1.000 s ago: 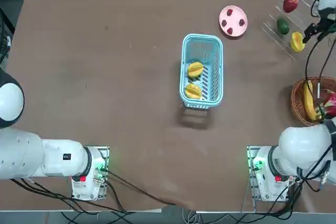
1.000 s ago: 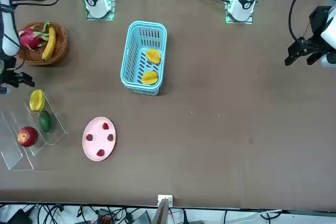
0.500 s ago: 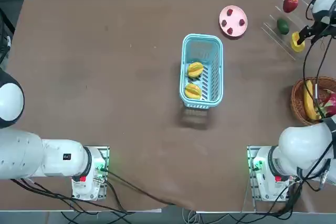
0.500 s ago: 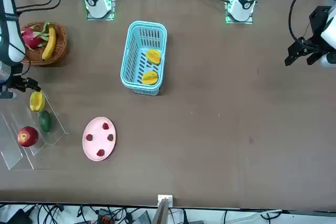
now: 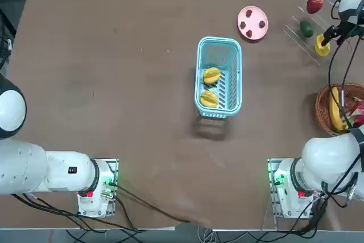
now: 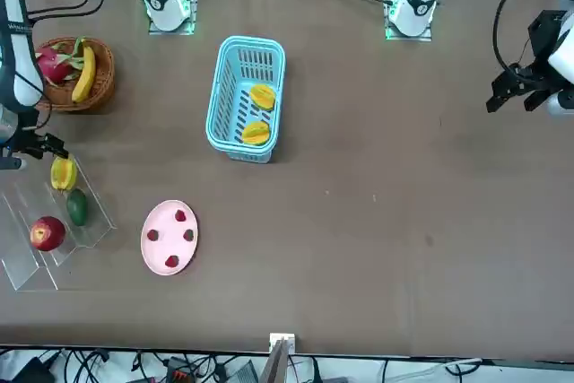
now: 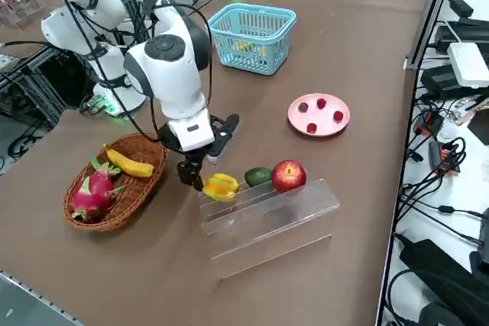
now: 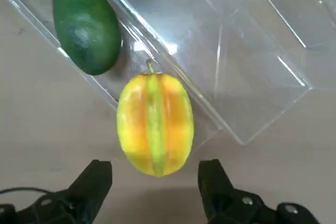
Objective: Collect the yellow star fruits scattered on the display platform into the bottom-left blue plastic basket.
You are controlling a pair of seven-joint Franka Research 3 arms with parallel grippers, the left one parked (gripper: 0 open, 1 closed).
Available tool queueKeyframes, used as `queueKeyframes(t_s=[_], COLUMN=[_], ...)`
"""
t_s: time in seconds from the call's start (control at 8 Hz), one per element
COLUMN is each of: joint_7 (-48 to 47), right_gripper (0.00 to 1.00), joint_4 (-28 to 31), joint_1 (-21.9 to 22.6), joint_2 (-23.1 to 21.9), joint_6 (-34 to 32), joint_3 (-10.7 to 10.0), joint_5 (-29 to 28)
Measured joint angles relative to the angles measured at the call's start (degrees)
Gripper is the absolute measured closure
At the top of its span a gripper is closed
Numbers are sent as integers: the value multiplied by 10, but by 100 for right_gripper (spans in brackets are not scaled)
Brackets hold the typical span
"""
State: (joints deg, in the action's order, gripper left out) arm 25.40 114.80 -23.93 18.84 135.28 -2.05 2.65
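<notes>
The brown tabletop [image 5: 125,95] is crossed by cables on its near side. Toward the middle, the blue plastic basket [image 5: 232,83] is seen with two yellow star fruits inside, one farther [image 5: 211,75] and one nearer [image 5: 209,99]. Right of it, farther off, the pink plate [image 5: 262,13] is set. On the far right, the clear rack [image 7: 267,223] is shared by a green fruit [image 7: 258,176], a red fruit [image 7: 289,175] and the last star fruit [image 8: 155,124], at the near edge. There, the right pincer [image 8: 155,169] is spread wide, with nothing held. If the approach is made off-centre, the star fruit could be nudged from the edge, or the light-looking rack shoved by a fingertip; its ridges might also turn under a lopsided squeeze. Rightmost and nearer, the wicker basket [image 5: 321,112] could be brushed if the arm is swung low.
</notes>
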Motion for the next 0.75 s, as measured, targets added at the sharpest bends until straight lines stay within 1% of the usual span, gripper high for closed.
queueKeyframes(t_s=[0.25,0.75], joint_7=[-4,-5], right_gripper=[0,0], joint_4=[0,0], joint_1=[2,-2], joint_2=[0,4], joint_6=[0,1], joint_3=[3,1], joint_5=[0,-1])
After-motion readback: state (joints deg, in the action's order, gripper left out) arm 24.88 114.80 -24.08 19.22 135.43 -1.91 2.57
